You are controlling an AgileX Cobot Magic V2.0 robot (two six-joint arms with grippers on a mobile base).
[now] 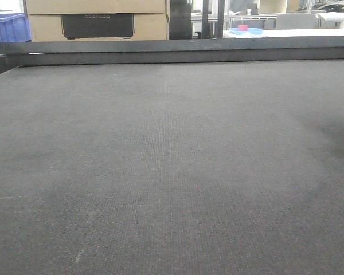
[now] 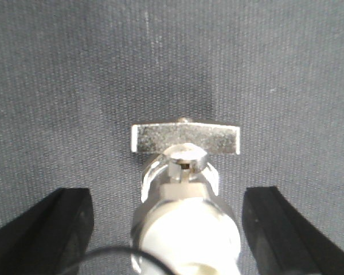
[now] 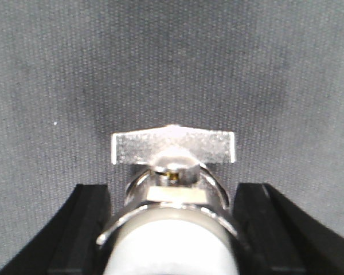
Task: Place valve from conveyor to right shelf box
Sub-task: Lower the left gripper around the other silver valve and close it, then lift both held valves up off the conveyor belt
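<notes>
The conveyor (image 1: 172, 172) is a wide dark grey woven belt with a black bar frame (image 1: 178, 52) along its far edge. In the front view no valve or gripper shows on it. In the left wrist view a shiny metal valve (image 2: 186, 140) with a flat T-handle lies on the belt between the fingers of my left gripper (image 2: 169, 197), which is open with a clear gap on each side. The right wrist view shows a similar valve (image 3: 173, 148). My right gripper (image 3: 172, 192) has its black fingers (image 3: 92, 217) pressed against the valve's body. The right shelf box is out of view.
Beyond the belt's far frame stand a cardboard box (image 1: 97, 20), a blue crate (image 1: 8, 27) at the far left and a blue tray with a pink item (image 1: 245, 30). A thin black cable (image 2: 103, 255) crosses the bottom of the left wrist view.
</notes>
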